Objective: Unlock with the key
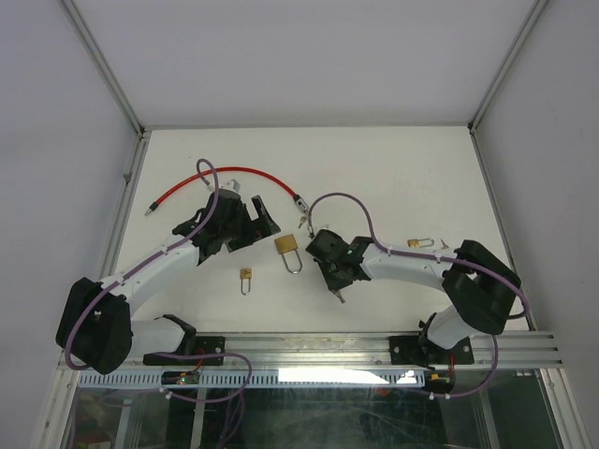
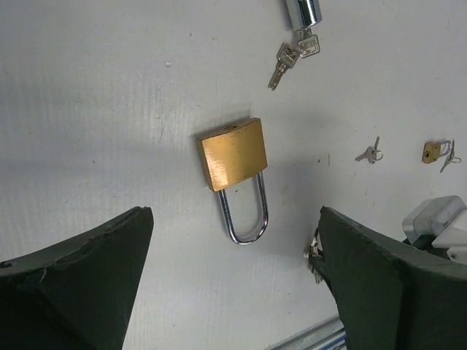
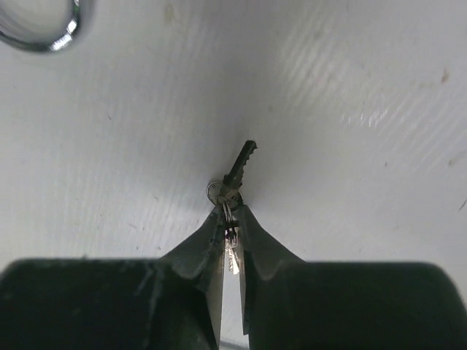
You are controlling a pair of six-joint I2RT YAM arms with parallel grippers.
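On the white table [image 1: 393, 168], nearest the front edge, a key [image 3: 238, 171] is pinched by its head in the right gripper [image 3: 230, 213], with its blade pointed straight out ahead. Beyond it a brass padlock [image 2: 233, 153] is laid flat, shackle toward the front edge, framed by the widely spread left gripper [image 2: 235, 211]. A red cable [image 1: 265, 174] is seen farther back, before white walls [image 1: 281, 56].

Brass padlock [image 1: 287, 246] is noted at tabletop [image 1: 393, 159] centre, shackle toward near edge; key [image 1: 343, 300] is seen at right gripper [image 1: 339, 292] tip.

Red cable [image 1: 174, 195] at back, small padlock [image 1: 246, 278], white table [image 1: 393, 168]
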